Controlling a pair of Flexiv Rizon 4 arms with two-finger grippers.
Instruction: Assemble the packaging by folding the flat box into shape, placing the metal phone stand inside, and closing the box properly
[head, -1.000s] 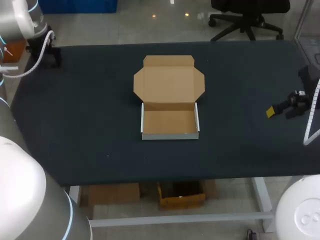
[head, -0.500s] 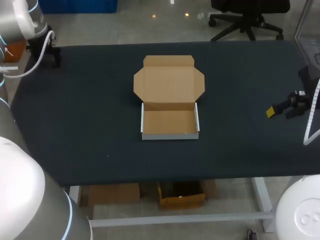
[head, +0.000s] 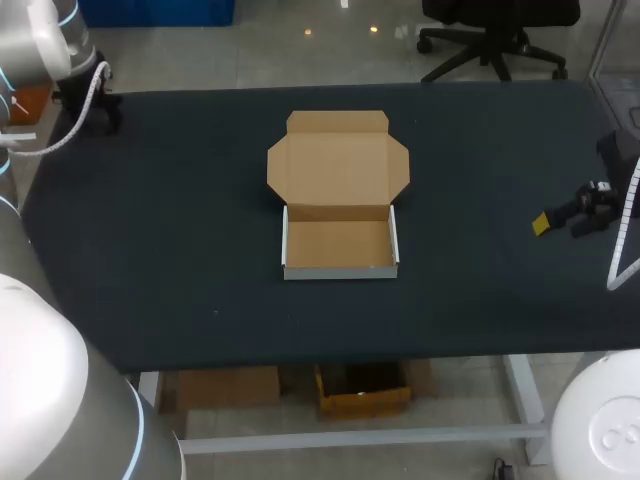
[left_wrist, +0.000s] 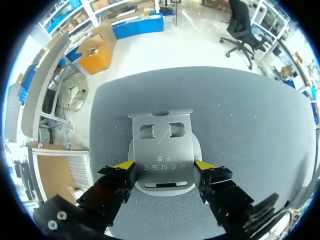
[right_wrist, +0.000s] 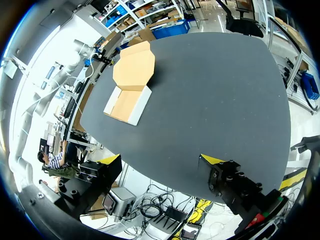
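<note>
— While the left gripper (left_wrist: 164, 163) sits at the far left corner of the dark table (head: 180, 230), what does it hold?
— It is clamped on the silver metal phone stand (left_wrist: 162, 145), a yellow tip against each side edge.
— And the brown cardboard box (head: 338, 245)?
— Mid-table, walls folded up, lid lying flat and open beyond them.
— The right gripper (right_wrist: 160, 159)?
— Spread wide at the table's right edge, well apart from the box.

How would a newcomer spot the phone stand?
Go to the far left corner of the dark table, at the left claw. The phone stand lies there: a silver plate with two cut-outs on a round base, unlike the brown cardboard box mid-table.
</note>
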